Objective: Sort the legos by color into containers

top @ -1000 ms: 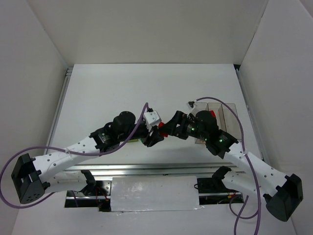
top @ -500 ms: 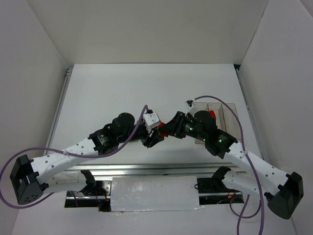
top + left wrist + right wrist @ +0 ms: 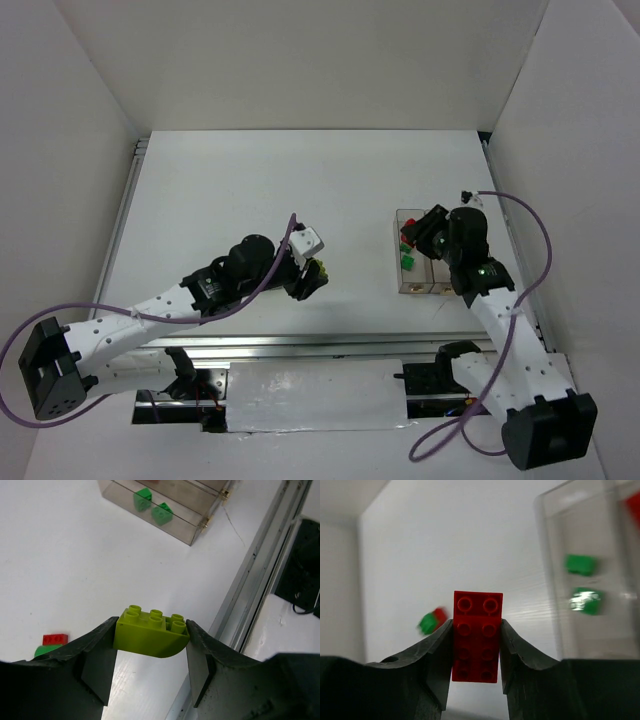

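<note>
My left gripper (image 3: 152,629) is shut on a yellow-green lego (image 3: 150,636) with a rounded underside, held above the table left of centre (image 3: 320,270). My right gripper (image 3: 476,627) is shut on a long red lego (image 3: 477,645) and hovers at the left end of the containers (image 3: 420,292), a row of clear bins. Two green legos (image 3: 143,499) (image 3: 161,514) lie in the nearest bin. A small red lego (image 3: 55,639) sits against a green one (image 3: 46,650) on the table under my left arm; it is blurred in the right wrist view.
A metal rail (image 3: 300,345) runs along the table's near edge, with cables and the arm bases behind it. White walls close in the left, back and right sides. A purple cable (image 3: 520,230) loops over the right arm.
My right gripper closed on the red lego at the centre, next to the left gripper, then swung right to the containers. The left gripper kept its yellow-green lego and barely moved.
</note>
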